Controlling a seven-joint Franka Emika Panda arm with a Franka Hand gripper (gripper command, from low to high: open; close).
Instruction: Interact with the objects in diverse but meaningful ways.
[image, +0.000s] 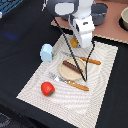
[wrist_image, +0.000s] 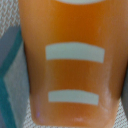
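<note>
Orange fills the wrist view: the bread block (wrist_image: 70, 62), with pale ridges, is seen very close. In the exterior view the gripper (image: 79, 44) is lowered over it at the placemat's (image: 35, 87) far edge, probably for a grasp. The jaws have closed, most likely on the block. The sausage (image: 71, 65) lies on the plate (image: 65, 73), as if served; the tomato (image: 47, 88) and carton (image: 46, 52) sit apart.

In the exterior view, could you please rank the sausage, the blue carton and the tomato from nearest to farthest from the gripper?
1. Sausage, on the plate just below the gripper.
2. Blue carton, at the mat's left edge.
3. Tomato, at the mat's near corner.
</note>
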